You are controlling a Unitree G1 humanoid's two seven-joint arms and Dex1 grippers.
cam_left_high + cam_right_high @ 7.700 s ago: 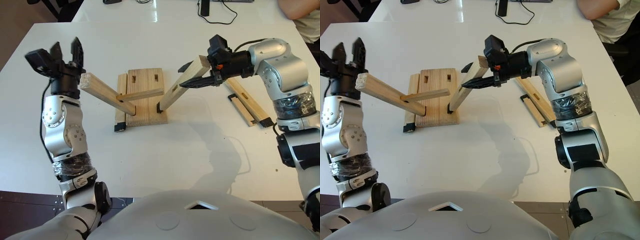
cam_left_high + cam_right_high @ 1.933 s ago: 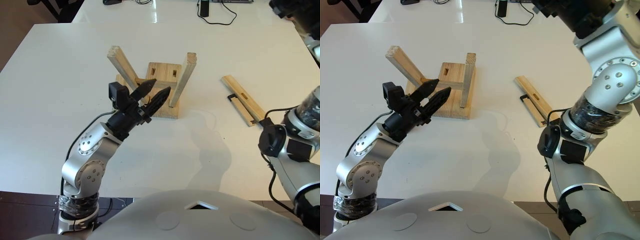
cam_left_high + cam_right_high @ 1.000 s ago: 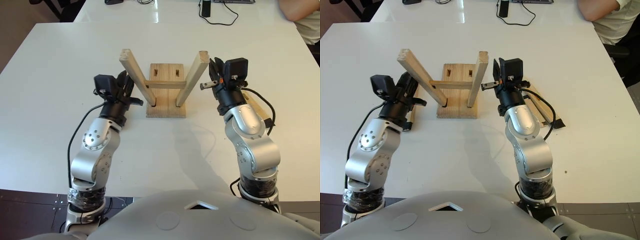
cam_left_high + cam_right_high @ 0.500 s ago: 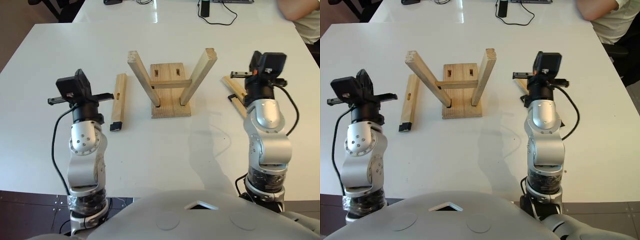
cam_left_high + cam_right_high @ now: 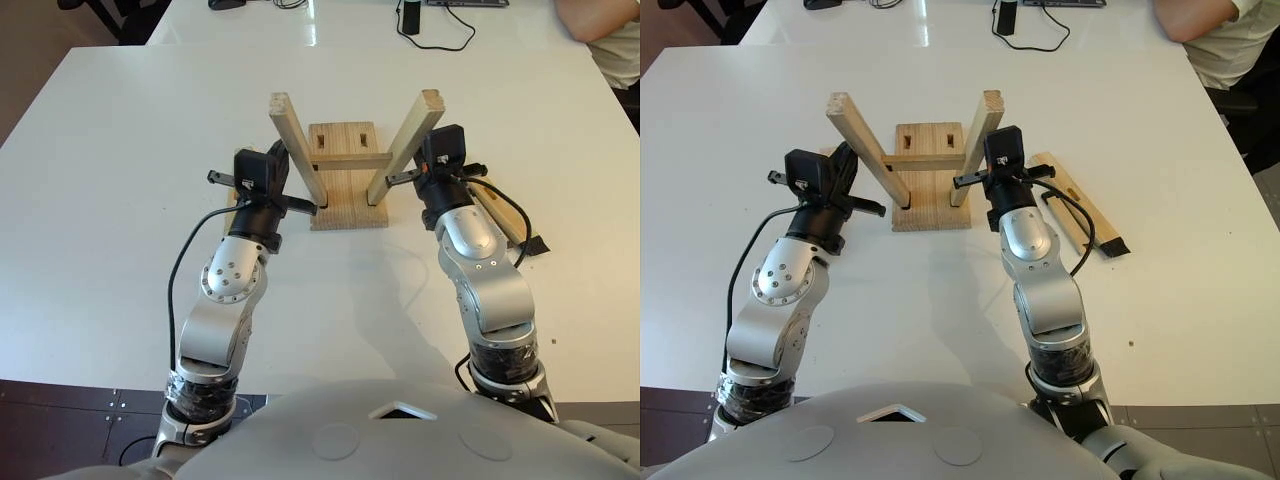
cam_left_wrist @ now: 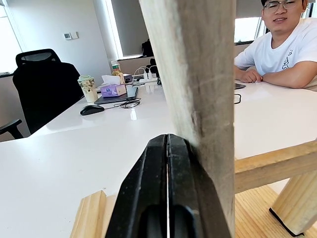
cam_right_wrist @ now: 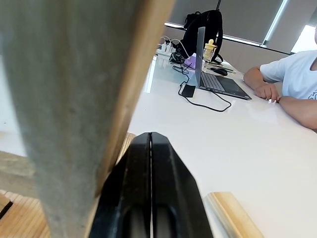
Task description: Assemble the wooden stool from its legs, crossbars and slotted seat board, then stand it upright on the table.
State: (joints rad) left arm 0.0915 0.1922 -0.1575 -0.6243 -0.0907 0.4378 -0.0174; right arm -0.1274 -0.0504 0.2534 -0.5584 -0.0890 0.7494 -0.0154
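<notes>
The slotted seat board (image 5: 346, 205) lies flat on the white table. Two legs stand in it and lean apart: the left leg (image 5: 292, 145) and the right leg (image 5: 408, 140). A crossbar (image 5: 350, 160) joins them. My left gripper (image 6: 167, 140) is shut, its tips together against the outer side of the left leg (image 6: 198, 99). My right gripper (image 7: 150, 137) is shut too, beside the outer face of the right leg (image 7: 74, 99). A loose leg (image 6: 89, 218) lies on the table behind my left arm. More loose wooden pieces (image 5: 505, 215) lie to the right of my right arm.
A black cable and a small black device (image 5: 410, 18) sit at the table's far edge, with a laptop (image 7: 218, 82) and a mouse (image 6: 92, 109) there too. The near half of the table (image 5: 350, 300) is bare between my arms.
Both arms have swung inward from positions wide of the stool to the outer sides of the two standing legs. The seat board and legs have shifted slightly to the right and away from me.
</notes>
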